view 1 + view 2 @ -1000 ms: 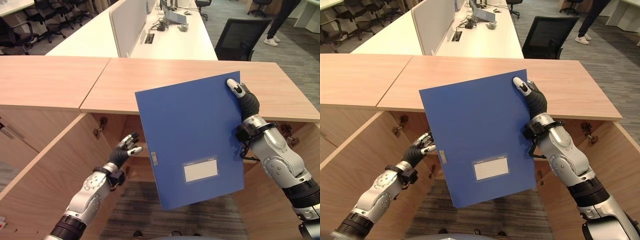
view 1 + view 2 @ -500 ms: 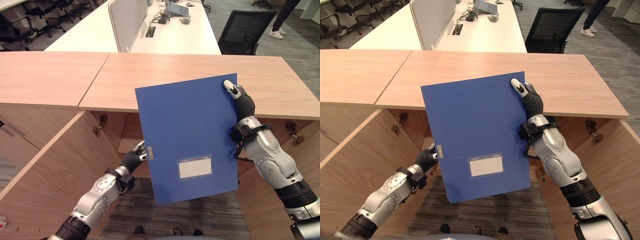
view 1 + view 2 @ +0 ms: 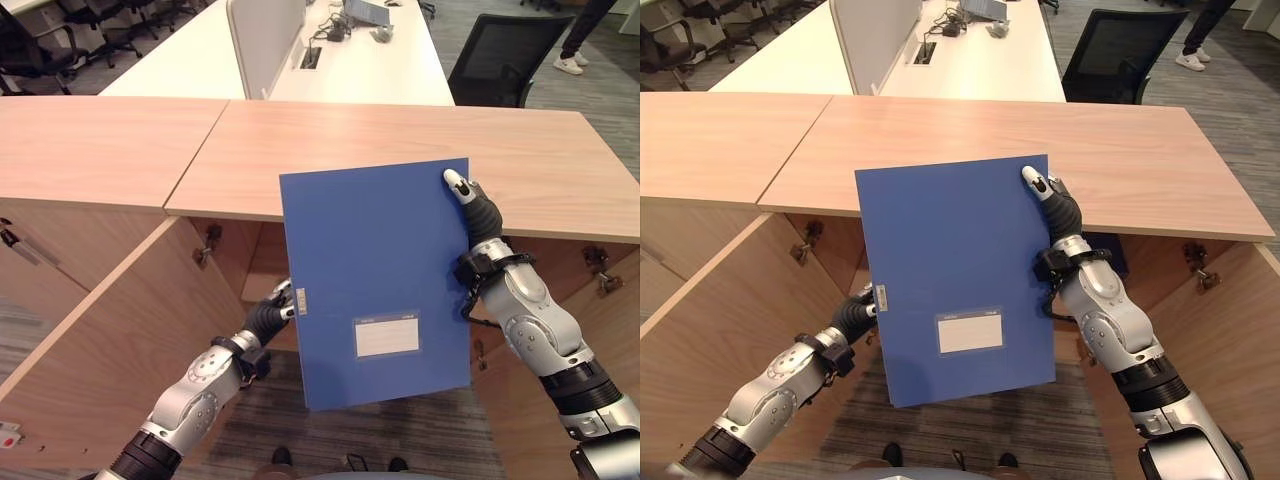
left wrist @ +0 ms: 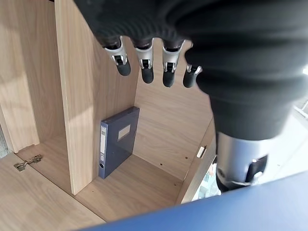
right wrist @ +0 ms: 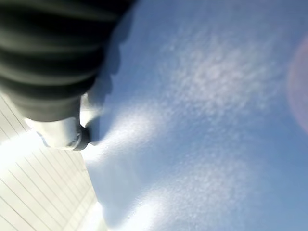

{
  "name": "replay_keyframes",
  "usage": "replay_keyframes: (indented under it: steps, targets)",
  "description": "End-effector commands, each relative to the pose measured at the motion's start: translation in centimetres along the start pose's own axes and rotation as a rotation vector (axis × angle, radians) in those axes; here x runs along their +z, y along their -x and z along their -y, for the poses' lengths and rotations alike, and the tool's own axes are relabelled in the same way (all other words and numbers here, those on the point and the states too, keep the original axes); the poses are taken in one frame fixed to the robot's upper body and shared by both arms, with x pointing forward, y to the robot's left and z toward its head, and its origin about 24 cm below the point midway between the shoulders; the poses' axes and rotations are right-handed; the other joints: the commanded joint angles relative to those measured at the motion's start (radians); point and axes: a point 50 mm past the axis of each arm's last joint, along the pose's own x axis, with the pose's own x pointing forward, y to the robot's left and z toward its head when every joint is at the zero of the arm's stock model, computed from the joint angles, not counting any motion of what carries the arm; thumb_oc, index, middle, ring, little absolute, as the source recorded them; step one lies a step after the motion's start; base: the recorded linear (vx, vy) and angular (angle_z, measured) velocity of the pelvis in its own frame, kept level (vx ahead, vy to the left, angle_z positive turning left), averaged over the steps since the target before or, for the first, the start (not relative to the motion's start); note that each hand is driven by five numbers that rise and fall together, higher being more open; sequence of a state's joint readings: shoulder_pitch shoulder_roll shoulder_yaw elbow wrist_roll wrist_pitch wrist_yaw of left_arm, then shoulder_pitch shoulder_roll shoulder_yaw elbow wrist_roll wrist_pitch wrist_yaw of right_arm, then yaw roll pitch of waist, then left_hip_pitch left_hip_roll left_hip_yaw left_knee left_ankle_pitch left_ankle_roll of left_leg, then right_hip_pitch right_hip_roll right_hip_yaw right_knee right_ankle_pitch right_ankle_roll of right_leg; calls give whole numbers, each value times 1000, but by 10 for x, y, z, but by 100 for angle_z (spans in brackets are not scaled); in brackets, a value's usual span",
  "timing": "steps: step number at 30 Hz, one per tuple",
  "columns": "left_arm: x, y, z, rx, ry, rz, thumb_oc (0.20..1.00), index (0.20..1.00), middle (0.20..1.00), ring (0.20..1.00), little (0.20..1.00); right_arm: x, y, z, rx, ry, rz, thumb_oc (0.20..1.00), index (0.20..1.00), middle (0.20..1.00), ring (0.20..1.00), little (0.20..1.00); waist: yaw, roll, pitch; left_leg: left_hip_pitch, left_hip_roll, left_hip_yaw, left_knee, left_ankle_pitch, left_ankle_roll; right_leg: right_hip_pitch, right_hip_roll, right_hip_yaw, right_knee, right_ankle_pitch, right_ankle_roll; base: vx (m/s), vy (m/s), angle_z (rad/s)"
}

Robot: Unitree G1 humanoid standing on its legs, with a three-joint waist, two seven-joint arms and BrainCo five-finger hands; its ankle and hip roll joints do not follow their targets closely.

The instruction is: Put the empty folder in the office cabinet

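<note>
I hold a large blue folder (image 3: 375,280) upright in front of the open cabinet (image 3: 255,262) under the wooden countertop (image 3: 400,140). My right hand (image 3: 483,216) pinches its top right corner, thumb on the front face, fingers behind. My left hand (image 3: 264,319) rests against the folder's left edge by the small clasp. In the left wrist view its fingers (image 4: 145,58) are straight and point into the cabinet, with the folder's edge (image 4: 231,209) beside the thumb. A second, darker folder (image 4: 118,142) stands inside, leaning on a partition.
The cabinet's left door (image 3: 110,340) swings out towards me, and the right door (image 3: 600,330) is open too. Behind the countertop are a white desk with a divider (image 3: 270,45), a black office chair (image 3: 510,60) and a person's legs (image 3: 580,40).
My left hand has moved across to the folder's left edge. The folder has turned more upright and sunk slightly. The camera shifted a little.
</note>
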State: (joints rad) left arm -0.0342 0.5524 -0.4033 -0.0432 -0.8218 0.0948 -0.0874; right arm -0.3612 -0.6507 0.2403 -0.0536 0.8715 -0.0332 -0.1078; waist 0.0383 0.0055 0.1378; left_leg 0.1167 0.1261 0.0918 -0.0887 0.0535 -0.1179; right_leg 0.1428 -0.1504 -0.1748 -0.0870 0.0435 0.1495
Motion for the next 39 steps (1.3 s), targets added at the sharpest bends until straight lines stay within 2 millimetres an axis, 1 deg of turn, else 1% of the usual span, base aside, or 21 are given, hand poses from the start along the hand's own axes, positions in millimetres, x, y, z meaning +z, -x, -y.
replay_keyframes:
  steps: [1, 3, 4, 7, 11, 14, 22, 33, 39]
  targets:
    - [22, -3, 12, -85, -15, 93, 1000, 1000, 1000, 1000, 1000, 31, -11, 9, -54, 41, 153, 200, 200, 200, 200, 200, 15, -35, -41, -12, -19, -21, 23, -53, 0, -74, -52, -31, 132, -44, 75, 0, 0, 0]
    - [21, 0, 8, -62, -10, 95, 1000, 1000, 1000, 1000, 1000, 34, -9, 21, -105, 56, 162, 200, 200, 200, 200, 200, 16, -36, -42, -11, -19, -22, 23, -55, 1, -74, -52, -32, 133, -46, 76, 0, 0, 0]
    - [21, 0, 8, -62, -10, 95, 1000, 1000, 1000, 1000, 1000, 34, -9, 21, -105, 56, 162, 200, 200, 200, 200, 200, 16, -36, -42, -11, -19, -22, 23, -55, 1, -73, -52, -32, 133, -46, 76, 0, 0, 0]
    - [19, 2, 5, -44, -4, 96, 1000, 1000, 1000, 1000, 1000, 37, -7, 32, -160, 69, 173, 200, 200, 200, 200, 200, 16, -38, -43, -10, -21, -23, 23, -57, 1, -71, -53, -30, 133, -47, 77, 0, 0, 0]
    - [21, 6, 0, -23, -5, 102, 1000, 1000, 1000, 1000, 1000, 41, -5, 40, -190, 91, 187, 200, 200, 200, 200, 200, 17, -37, -45, -7, -23, -21, 23, -59, 2, -70, -53, -31, 134, -47, 77, 0, 0, 0]
    - [23, 7, -2, -11, -12, 111, 1000, 1000, 1000, 1000, 1000, 44, -5, 41, -193, 103, 197, 200, 200, 200, 200, 200, 17, -37, -45, -4, -24, -21, 23, -60, 3, -69, -52, -31, 134, -47, 77, 0, 0, 0]
    - [28, 10, -6, 0, -27, 130, 1000, 1000, 1000, 1000, 1000, 46, -4, 38, -175, 122, 209, 200, 200, 200, 200, 200, 20, -37, -47, 1, -24, -21, 21, -62, 4, -65, -52, -30, 132, -48, 76, 0, 0, 0]
    - [38, 5, 8, -64, -33, 168, 1000, 1000, 1000, 1000, 1000, 38, -6, 28, -130, 113, 177, 200, 200, 200, 200, 200, 21, -40, -45, 0, -23, -23, 21, -62, 5, -63, -51, -34, 130, -49, 75, 0, 0, 0]
    - [44, -5, 18, -94, -33, 193, 1000, 1000, 1000, 1000, 1000, 32, -11, 16, -84, 89, 161, 200, 200, 200, 200, 200, 21, -40, -43, -2, -25, -24, 21, -63, 6, -66, -52, -35, 130, -48, 74, -2, 1, 1]
